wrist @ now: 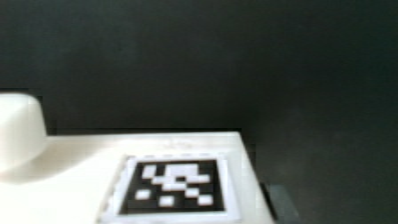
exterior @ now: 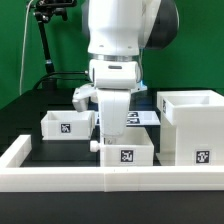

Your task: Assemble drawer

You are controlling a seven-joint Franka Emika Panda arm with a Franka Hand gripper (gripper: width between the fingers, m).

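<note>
Drawer — white, boxy, tagged parts

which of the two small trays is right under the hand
The front-middle tray, its tag facing the camera; the hand hangs directly over it. The other tray sits apart, toward the exterior view's left.
</note>
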